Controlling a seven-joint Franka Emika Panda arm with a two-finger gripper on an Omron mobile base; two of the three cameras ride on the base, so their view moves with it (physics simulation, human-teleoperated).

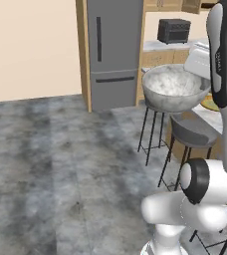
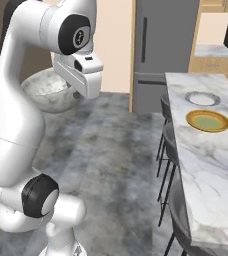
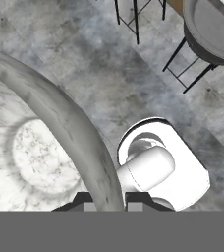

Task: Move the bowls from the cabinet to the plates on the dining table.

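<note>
Grey mottled floor (image 1: 60, 164) takes up most of both base views. Tall grey refrigerator (image 1: 113, 52) stands at the far wall between tan wood side panels. Dining table (image 2: 206, 165), white-grey veined marble tabletop, runs along the right of the right base view; dark round stools (image 1: 192, 132) on thin black legs stand along its near side. White arm (image 2: 16, 105) rises from the base and bends forward at head height. Marbled stone bowl (image 1: 175, 87), deep and grey-white, is held up in the air above the open floor, well away from the tabletop edge, not resting on anything. In the hand view the bowl's rim (image 3: 79, 133) runs straight down between the two dark fingers (image 3: 82, 202), one tip inside the wall, one outside: fingers clenched on the rim of the marbled stone bowl. On the tabletop, two plates lie just beside each other: yellowish tan plate (image 2: 208, 121) nearer, pale grey plate (image 2: 202, 98) beyond it; both bare. Black oven-like appliance (image 1: 173, 31) sits on the far counter.
</note>
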